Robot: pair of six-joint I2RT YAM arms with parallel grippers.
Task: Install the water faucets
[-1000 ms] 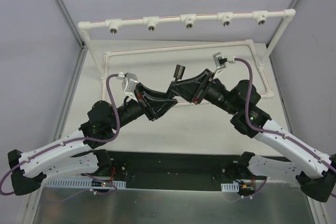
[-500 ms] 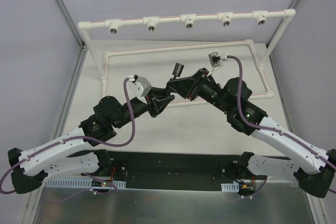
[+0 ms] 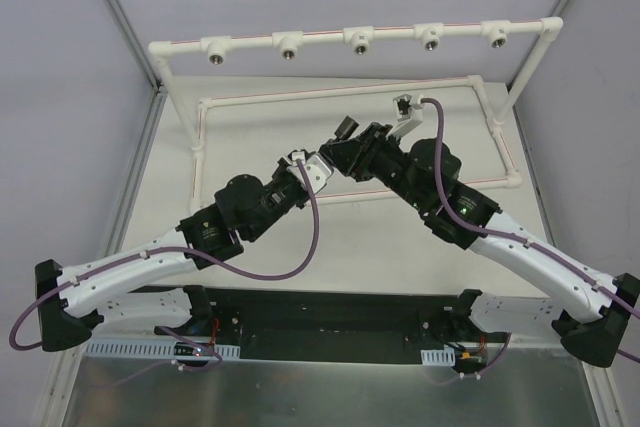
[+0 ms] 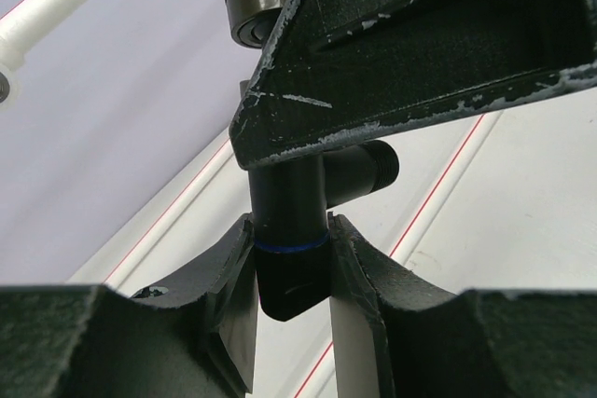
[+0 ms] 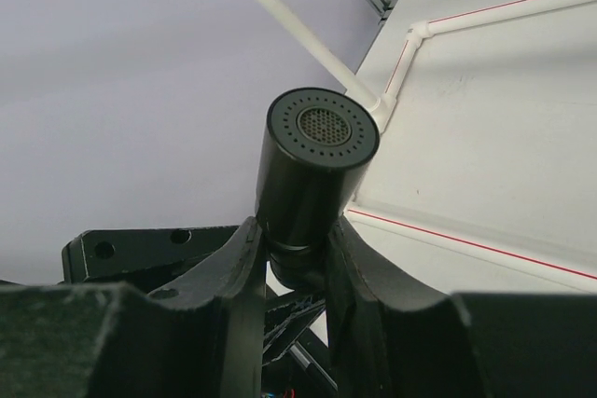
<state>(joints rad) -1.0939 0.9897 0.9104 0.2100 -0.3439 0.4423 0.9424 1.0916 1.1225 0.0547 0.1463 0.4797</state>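
Note:
One black T-shaped water faucet hangs in the air above the table's middle, between my two grippers. In the left wrist view my left gripper is shut on its lower end, just at a thin blue ring; the side stem juts right. A finger of the right gripper crosses above it. In the right wrist view my right gripper is shut on the faucet's body below its round perforated head. From above, the left gripper and right gripper meet tip to tip. The other faucet is out of view.
A white pipe rail with several metal-threaded fittings runs high across the back. A lower white pipe frame edged in red lies on the table. Grey walls close in both sides.
My left arm has swung in toward the middle and rolled its wrist over. The right arm has shifted a little left. The faucet stays between both grippers at about the same spot.

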